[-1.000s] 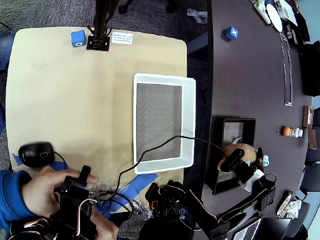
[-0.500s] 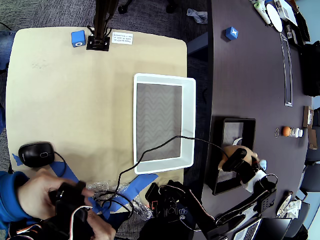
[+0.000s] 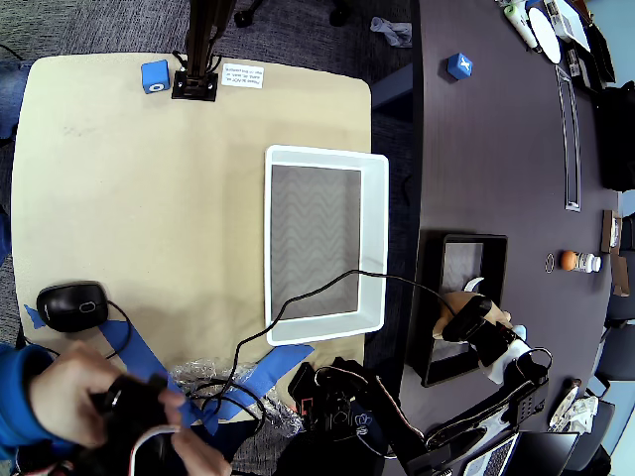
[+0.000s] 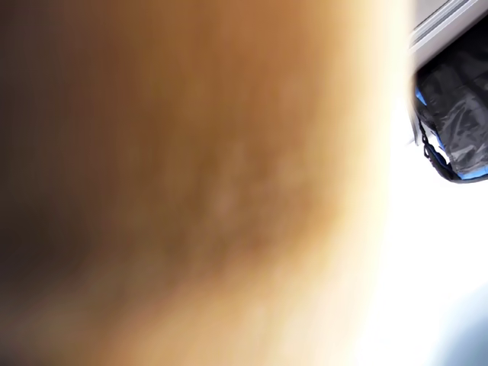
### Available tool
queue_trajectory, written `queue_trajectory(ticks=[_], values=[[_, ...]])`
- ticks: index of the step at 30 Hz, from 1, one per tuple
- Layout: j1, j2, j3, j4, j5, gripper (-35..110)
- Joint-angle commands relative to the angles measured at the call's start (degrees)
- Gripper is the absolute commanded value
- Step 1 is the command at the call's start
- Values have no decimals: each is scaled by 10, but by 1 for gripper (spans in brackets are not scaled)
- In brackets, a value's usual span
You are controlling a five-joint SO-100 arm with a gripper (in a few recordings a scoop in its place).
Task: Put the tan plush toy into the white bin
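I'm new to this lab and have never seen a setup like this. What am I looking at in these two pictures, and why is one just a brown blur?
The overhead view looks straight down on a small black robot arm. Its hand is down on the tan plush toy, which lies at the black tray on the dark table; whether it has closed on the toy cannot be told. The white bin, with nothing inside, sits on the beige table, a black cable draped over its rim. The blur comes from a camera on the arm's wrist, pressed so close to the toy's fur that nothing focuses.
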Motion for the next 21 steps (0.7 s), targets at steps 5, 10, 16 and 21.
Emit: queue_trajectory(ticks=[5,10,16,21], values=[[5,40,-99,95,-4,1],[5,47,-224,113,-20,1],[1,62,-241,114,-44,1],[-61,95,-242,114,-56,1]])
